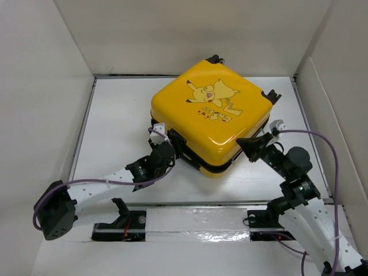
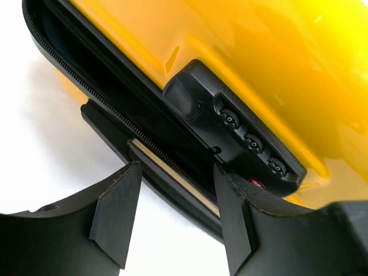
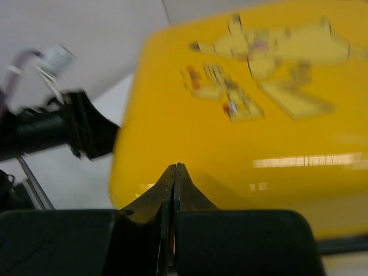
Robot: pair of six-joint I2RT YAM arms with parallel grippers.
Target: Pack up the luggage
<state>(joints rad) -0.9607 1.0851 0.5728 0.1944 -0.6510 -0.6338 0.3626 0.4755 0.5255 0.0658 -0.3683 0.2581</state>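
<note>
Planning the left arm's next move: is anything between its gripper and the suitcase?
Nothing visible. The left gripper is open right at the suitcase, at its zipper seam near the combination lock.

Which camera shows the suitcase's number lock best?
The left wrist view: the lock sits close, its three dials sharp. The top view shows it only as a small black block; the right wrist view shows only the blurred yellow top of the luggage.

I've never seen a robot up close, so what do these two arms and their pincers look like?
The left arm and right arm have white links dotted with holes, joined by chunky black joints. A purple cable loops along each, ending in a white plug. The left gripper and right gripper are matte black, each with two wedge-shaped fingers.
</note>
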